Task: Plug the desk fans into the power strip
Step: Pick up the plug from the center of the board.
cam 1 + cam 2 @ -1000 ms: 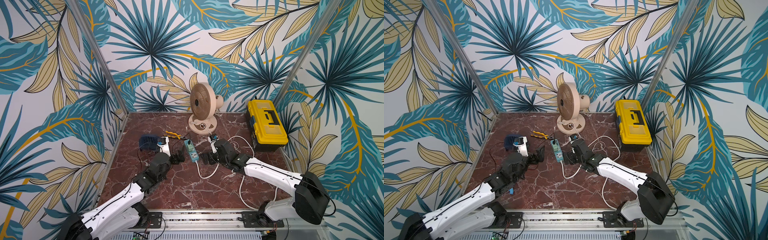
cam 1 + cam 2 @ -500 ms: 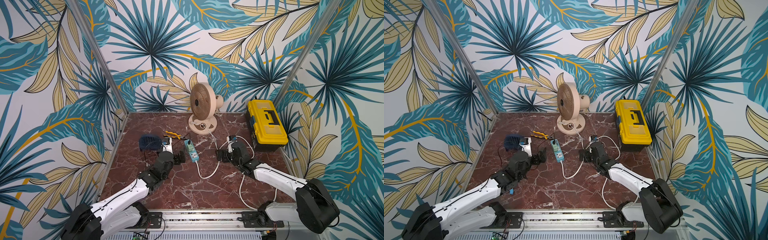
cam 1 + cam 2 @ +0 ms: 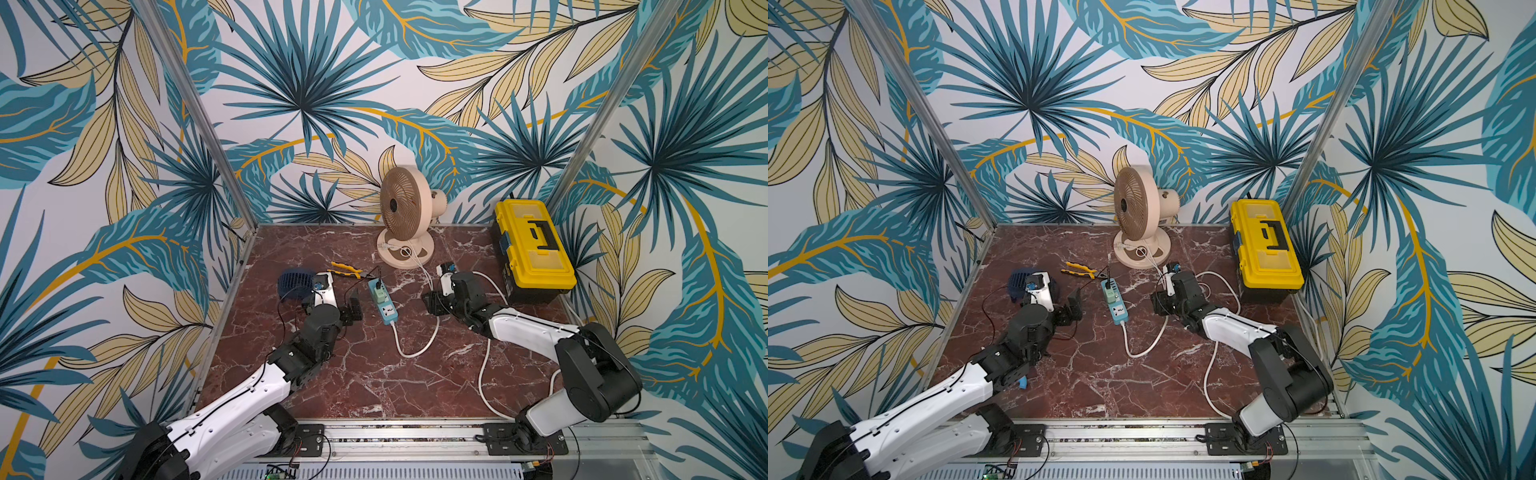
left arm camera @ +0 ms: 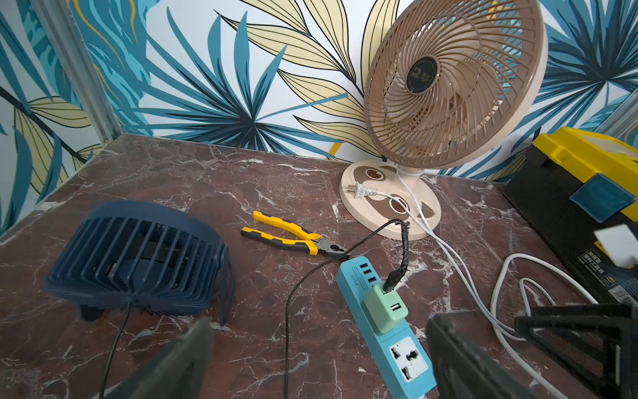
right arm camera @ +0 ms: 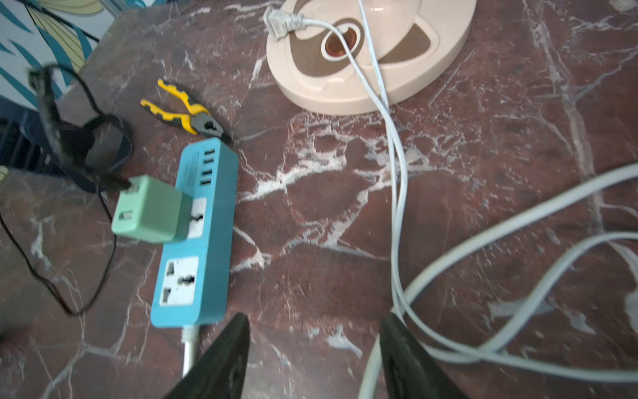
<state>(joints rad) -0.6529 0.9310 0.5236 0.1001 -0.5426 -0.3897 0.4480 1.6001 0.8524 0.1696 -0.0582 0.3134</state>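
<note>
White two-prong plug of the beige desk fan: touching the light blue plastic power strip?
Apart. Left wrist view: white plug lies on the fan's base, marble between it and the power strip.

I count two fans: one beige desk fan point(image 3: 401, 203) and one small navy fan point(image 3: 293, 282). One power strip point(image 3: 384, 305), with two sockets point(image 5: 179, 281) and four small ports point(image 5: 207, 165). One green adapter point(image 3: 377, 293), one pair of pliers point(image 3: 347, 271), one yellow toolbox point(image 3: 534, 249). Two robot arms, the left arm point(image 3: 249, 390) and the right arm point(image 3: 528, 330).

Desk fan point(image 3: 401, 203) behind power strip point(image 3: 384, 305), small fan point(image 3: 293, 282) at left, toolbox point(image 3: 534, 245) at right.
</note>
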